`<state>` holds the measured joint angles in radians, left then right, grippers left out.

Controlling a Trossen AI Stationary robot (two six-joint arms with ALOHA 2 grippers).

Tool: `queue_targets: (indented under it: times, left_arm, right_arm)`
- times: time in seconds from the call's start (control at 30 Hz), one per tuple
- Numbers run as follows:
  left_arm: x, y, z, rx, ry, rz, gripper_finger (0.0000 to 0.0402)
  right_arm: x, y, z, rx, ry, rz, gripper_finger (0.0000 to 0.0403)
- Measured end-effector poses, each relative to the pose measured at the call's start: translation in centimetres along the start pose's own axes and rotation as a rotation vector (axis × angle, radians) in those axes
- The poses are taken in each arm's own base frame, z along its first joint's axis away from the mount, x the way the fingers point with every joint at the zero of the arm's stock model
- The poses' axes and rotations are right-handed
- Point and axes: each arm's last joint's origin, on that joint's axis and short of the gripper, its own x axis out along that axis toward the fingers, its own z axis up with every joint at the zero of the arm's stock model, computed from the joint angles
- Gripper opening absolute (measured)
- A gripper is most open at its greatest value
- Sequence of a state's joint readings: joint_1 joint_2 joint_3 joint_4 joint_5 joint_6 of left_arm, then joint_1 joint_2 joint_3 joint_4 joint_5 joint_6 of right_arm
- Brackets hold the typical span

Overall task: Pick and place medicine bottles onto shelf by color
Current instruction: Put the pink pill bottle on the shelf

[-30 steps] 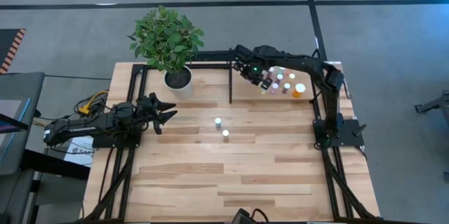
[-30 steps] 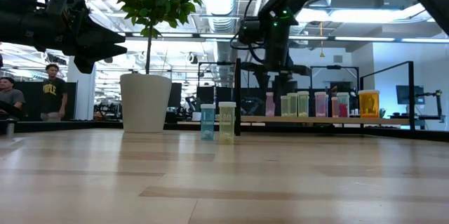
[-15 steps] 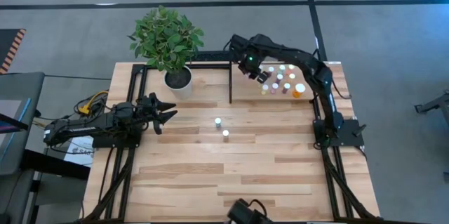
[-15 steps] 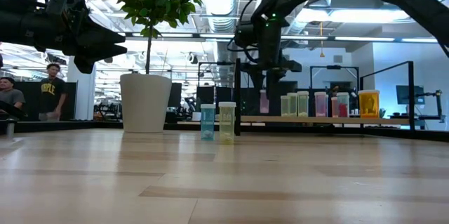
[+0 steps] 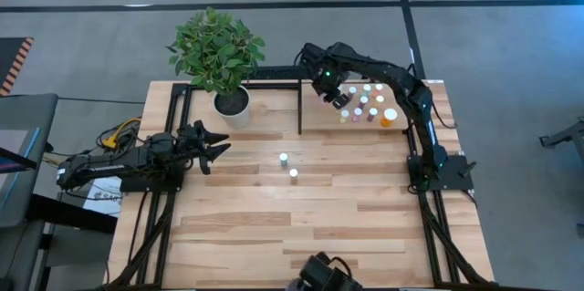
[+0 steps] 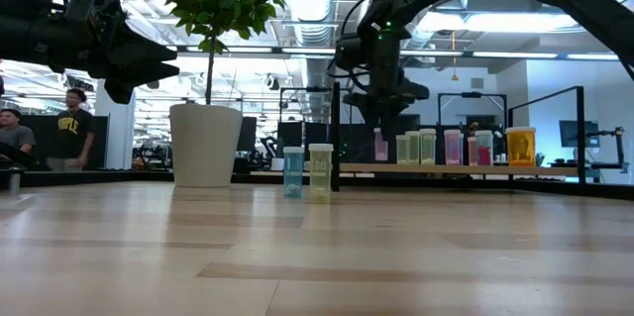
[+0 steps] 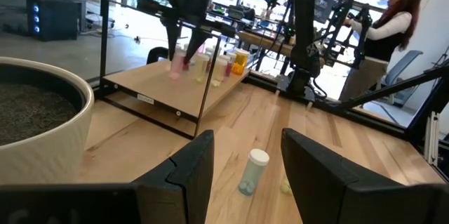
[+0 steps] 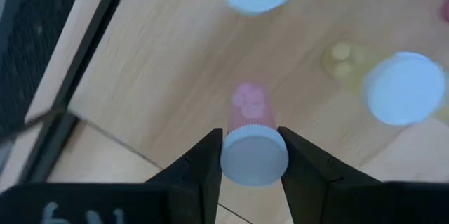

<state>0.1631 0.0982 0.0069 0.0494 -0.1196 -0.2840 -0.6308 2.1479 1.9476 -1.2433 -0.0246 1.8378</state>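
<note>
The shelf (image 5: pixel 315 119) stands at the table's far right and carries several white-capped medicine bottles (image 5: pixel 370 107), among them a larger orange one (image 5: pixel 390 118). My right gripper (image 5: pixel 336 99) points down over the shelf's left part, shut on a pink bottle (image 6: pixel 379 146). Two more bottles (image 5: pixel 284 158) (image 5: pixel 294 174) stand upright on the tabletop near the middle. My left gripper (image 5: pixel 219 145) waits level at the table's left, open, with nothing between its fingers (image 7: pixel 189 164). My right gripper pinches the pink bottle's white cap (image 8: pixel 254 157) between its two fingers, coming from above and pointing down. The bottle hangs upright below the fingers, its pink body (image 8: pixel 247 106) toward the board. Whether its base touches the shelf, I cannot tell.
A white plant pot (image 5: pixel 232 101) with a leafy plant stands at the far left of the shelf. Black upright bars (image 5: pixel 299 109) frame the shelf. People show in the room beyond the table (image 6: pixel 74 123).
My right gripper has gone a little toward the table's far side and has rolled about its downward axis, staying shut on the pink bottle, which has kept upright.
</note>
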Motion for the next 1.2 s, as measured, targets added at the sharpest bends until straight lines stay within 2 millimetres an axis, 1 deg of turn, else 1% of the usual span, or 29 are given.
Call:
queue_targets:
  times: [0.23, 0.47, 0.57, 0.7, 1.03, 1.2]
  left_arm:
    - [0.0, 0.0, 0.0, 0.0, 0.0, 0.0, 0.0153]
    - [0.0, 0.0, 0.0, 0.0, 0.0, 0.0, 0.0153]
    - [0.0, 0.0, 0.0, 0.0, 0.0, 0.0, 0.0153]
    - [0.0, 0.0, 0.0, 0.0, 0.0, 0.0, 0.0153]
    - [0.0, 0.0, 0.0, 0.0, 0.0, 0.0, 0.0153]
    - [0.0, 0.0, 0.0, 0.0, 0.0, 0.0, 0.0153]
  right_arm:
    - [0.0, 0.0, 0.0, 0.196, 0.0, 0.002, 0.0145]
    - [0.1, 0.6, 0.1, 0.28, 0.018, 0.045, 0.0145]
    - [0.8, 0.7, 0.2, 0.294, 0.015, 0.029, 0.0145]
    - [0.6, 0.8, 0.4, 0.299, 0.007, 0.043, 0.0145]
    - [0.6, 1.4, 2.1, 0.337, 0.013, 0.061, 0.0148]
    - [0.6, 1.4, 2.3, 0.332, 0.011, 0.059, 0.0148]
